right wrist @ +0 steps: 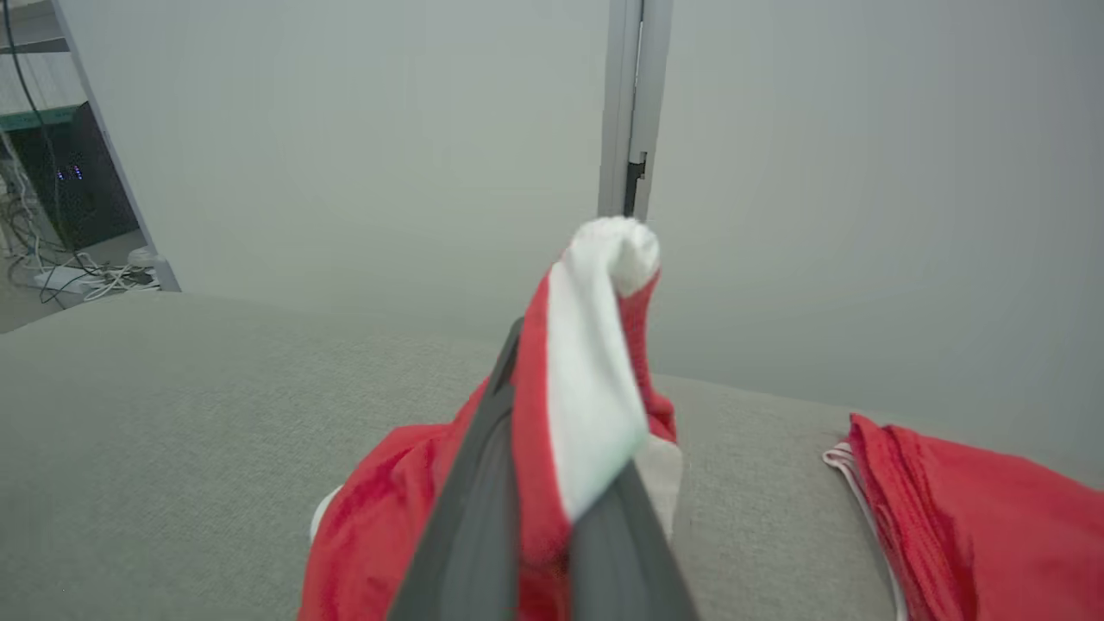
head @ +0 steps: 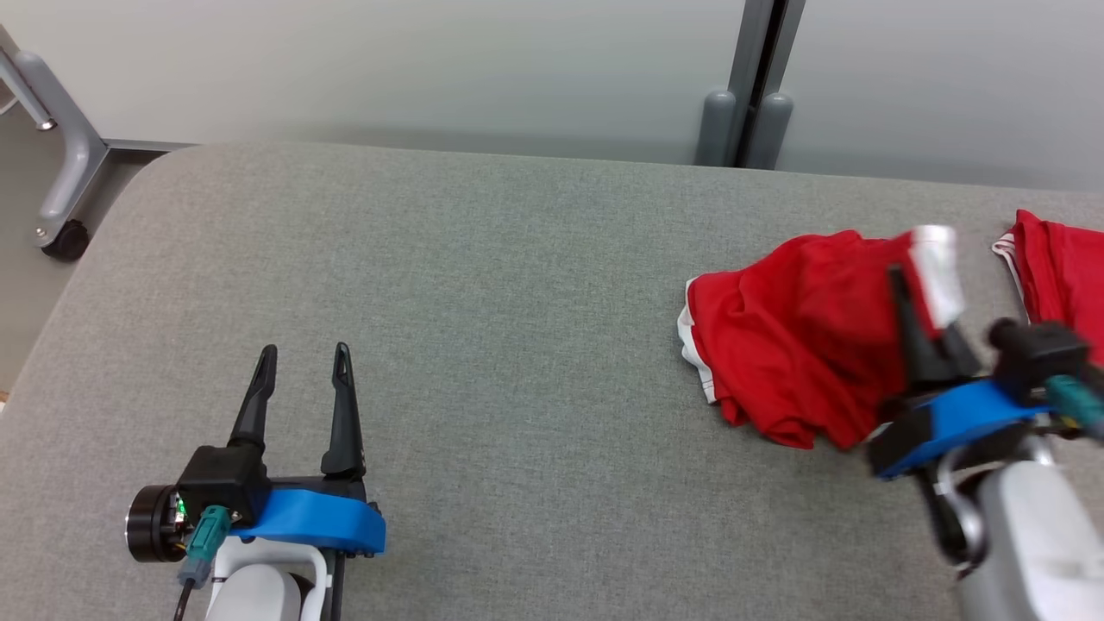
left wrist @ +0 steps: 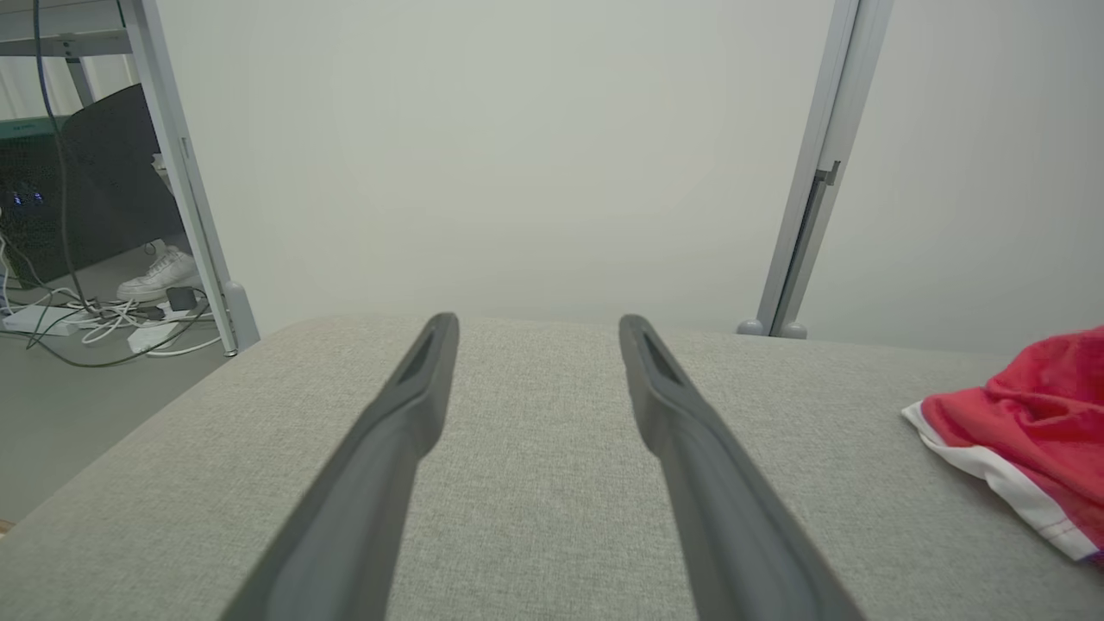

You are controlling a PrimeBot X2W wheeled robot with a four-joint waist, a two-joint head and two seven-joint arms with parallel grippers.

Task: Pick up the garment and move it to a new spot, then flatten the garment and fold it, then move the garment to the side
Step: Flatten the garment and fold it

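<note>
Since the right claw (head: 918,289) pinches only a white-banded fold of the crumpled red cloth garment (head: 793,341), it may slip out when carried.

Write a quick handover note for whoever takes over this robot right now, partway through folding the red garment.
Right tool: shut on the white band of the red garment, that edge raised; the rest lies bunched on the grey table, right side.
Left tool: open, holding nothing, over bare table at the left.
A second red cloth lies at the far right, apart from the first.
Done: grasp made.
Left to do: carry it to a new spot, flatten, fold, move aside.
</note>
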